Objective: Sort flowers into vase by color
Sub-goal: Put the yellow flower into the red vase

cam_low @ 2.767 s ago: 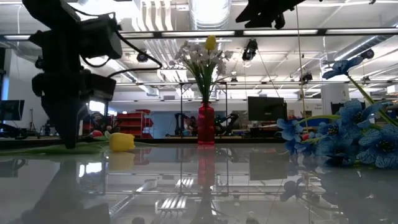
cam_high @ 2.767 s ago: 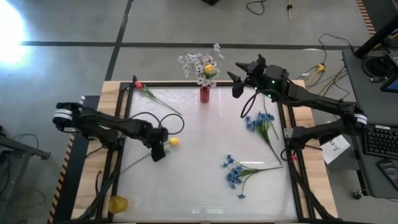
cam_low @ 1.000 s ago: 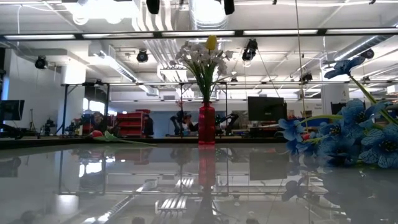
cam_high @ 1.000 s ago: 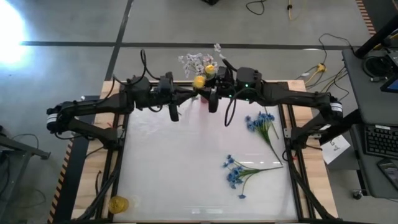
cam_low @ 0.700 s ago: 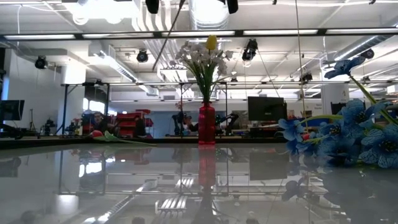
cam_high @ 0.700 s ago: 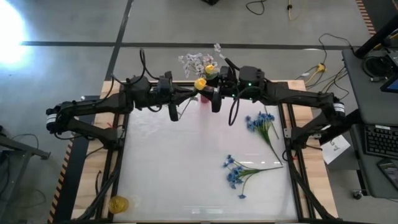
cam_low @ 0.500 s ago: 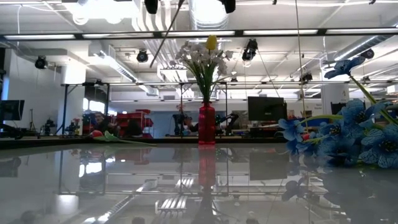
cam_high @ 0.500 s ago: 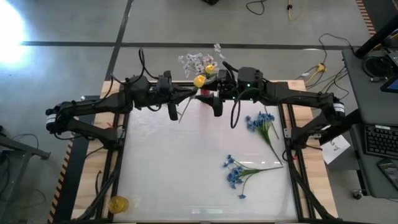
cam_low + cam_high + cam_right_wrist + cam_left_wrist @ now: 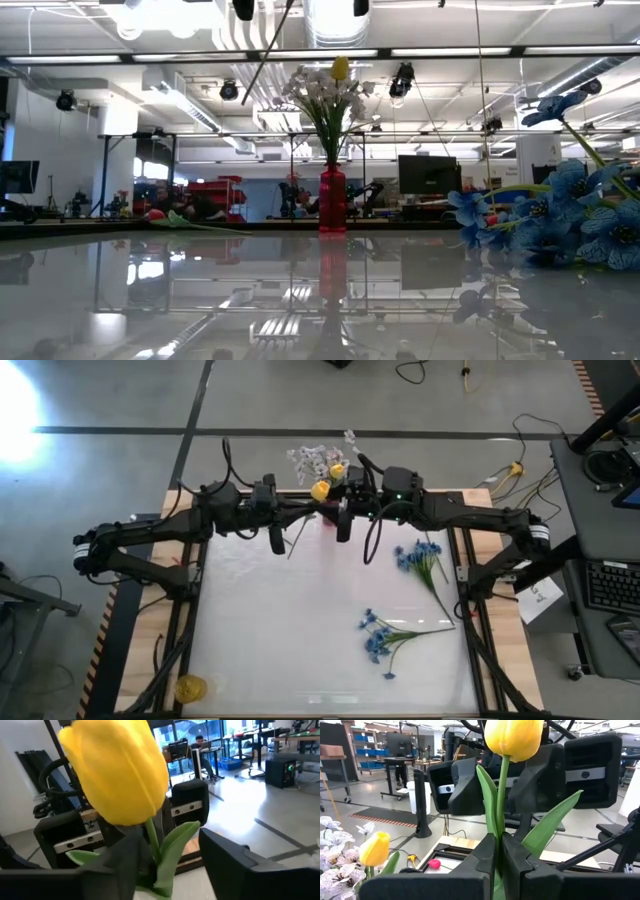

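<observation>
Here I see both arms meeting high over the far edge of the glossy white surface (image 9: 320, 630), above the narrow red glass vase (image 9: 331, 201). My left hand (image 9: 498, 862) is clamped shut on the thin green stem of a yellow tulip-shaped artificial flower (image 9: 513, 737), whose bud stands upright above the fingers. My right hand (image 9: 167, 857) faces it from the opposite side, its fingers spread on either side of the same stem just below the bud, not pressing it as far as I can tell. In the high view the bud (image 9: 320, 491) lies between the two hands, just beside the vase's bouquet of white small-blossom sprays (image 9: 312, 460), which already carries a second yellow bud (image 9: 338, 470). Two blue cluster flowers (image 9: 420, 560) (image 9: 378, 635) lie flat on the right half of the surface, well apart from both hands. A pink-red bud (image 9: 155, 214) lies at the far left edge.
</observation>
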`<action>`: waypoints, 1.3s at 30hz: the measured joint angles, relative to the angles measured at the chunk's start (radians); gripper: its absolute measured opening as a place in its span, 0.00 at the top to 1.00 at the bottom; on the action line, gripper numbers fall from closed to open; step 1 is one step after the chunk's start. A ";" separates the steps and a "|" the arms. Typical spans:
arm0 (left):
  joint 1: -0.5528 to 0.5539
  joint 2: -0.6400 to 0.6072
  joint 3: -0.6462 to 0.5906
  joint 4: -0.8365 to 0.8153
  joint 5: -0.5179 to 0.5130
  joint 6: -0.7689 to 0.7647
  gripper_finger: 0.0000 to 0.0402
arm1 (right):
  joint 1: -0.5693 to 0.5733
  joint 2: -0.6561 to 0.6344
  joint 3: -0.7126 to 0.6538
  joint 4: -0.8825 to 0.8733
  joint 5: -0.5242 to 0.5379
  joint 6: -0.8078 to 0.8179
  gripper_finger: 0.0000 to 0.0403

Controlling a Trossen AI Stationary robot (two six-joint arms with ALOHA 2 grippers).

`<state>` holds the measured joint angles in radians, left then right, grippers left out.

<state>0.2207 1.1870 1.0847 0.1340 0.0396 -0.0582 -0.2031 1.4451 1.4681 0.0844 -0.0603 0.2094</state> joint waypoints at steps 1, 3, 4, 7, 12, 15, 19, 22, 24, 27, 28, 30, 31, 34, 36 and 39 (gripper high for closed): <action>0.000 0.000 0.000 0.001 0.000 -0.001 1.00 | 0.000 0.002 0.000 0.013 0.000 0.000 0.61; 0.000 0.002 0.000 0.002 -0.003 -0.002 1.00 | 0.000 0.004 0.000 0.018 0.000 0.000 0.70; 0.000 0.004 0.000 0.003 -0.008 -0.002 1.00 | 0.001 0.006 0.000 0.019 0.000 0.000 0.74; 0.000 0.006 0.000 0.002 -0.042 0.003 1.00 | 0.006 0.018 0.000 0.019 0.001 0.007 0.89; 0.002 -0.004 0.000 -0.037 -0.078 0.020 0.99 | 0.010 0.029 0.000 0.014 0.014 0.000 0.96; 0.012 -0.032 0.000 -0.101 -0.085 0.033 0.94 | 0.009 0.013 -0.001 -0.017 0.044 -0.021 0.97; 0.032 -0.074 0.000 -0.232 -0.174 0.039 0.84 | 0.005 -0.032 -0.001 -0.041 0.162 -0.114 0.97; 0.047 -0.115 0.000 -0.333 -0.248 0.056 0.77 | -0.008 -0.056 0.000 -0.055 0.269 -0.155 0.97; 0.058 -0.139 0.000 -0.382 -0.267 0.062 0.72 | -0.016 -0.068 0.000 -0.051 0.344 -0.191 0.97; 0.069 -0.164 -0.001 -0.425 -0.267 0.065 0.68 | -0.032 -0.086 0.000 -0.017 0.408 -0.236 0.97; 0.070 -0.171 -0.001 -0.428 -0.267 0.065 0.67 | -0.038 -0.091 0.000 0.000 0.410 -0.250 0.97; 0.071 -0.184 -0.001 -0.431 -0.267 0.069 0.65 | -0.047 -0.092 0.005 0.031 0.413 -0.278 0.97; 0.071 -0.187 -0.001 -0.430 -0.267 0.072 0.64 | -0.051 -0.092 0.015 0.031 0.412 -0.302 0.97; 0.071 -0.188 -0.001 -0.429 -0.267 0.075 0.64 | -0.053 -0.077 0.070 0.030 0.412 -0.392 0.97; 0.071 -0.185 -0.001 -0.427 -0.267 0.075 0.64 | -0.054 -0.067 0.115 0.031 0.412 -0.416 0.97; 0.071 -0.174 -0.001 -0.425 -0.267 0.075 0.64 | -0.068 -0.055 0.185 -0.025 0.411 -0.429 0.97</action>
<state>0.2916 1.0130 1.0841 -0.2913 -0.2272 0.0170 -0.2713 1.3900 1.6526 0.0593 0.3511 -0.2196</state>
